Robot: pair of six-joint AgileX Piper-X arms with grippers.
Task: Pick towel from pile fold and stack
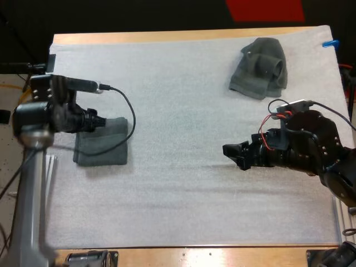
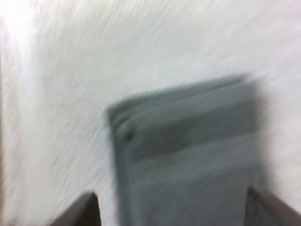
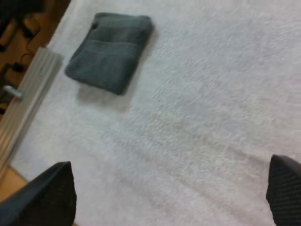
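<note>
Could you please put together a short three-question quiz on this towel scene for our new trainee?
1. True or false: the right tool is open above bare mat.
2. What lies below the open left tool? A) the folded towel B) a red cube C) bare wood.
3. Fill in: counting the crumpled towel at the far side, ___ towels lie on the mat.
Key: 1 true; 2 A; 3 two.
</note>
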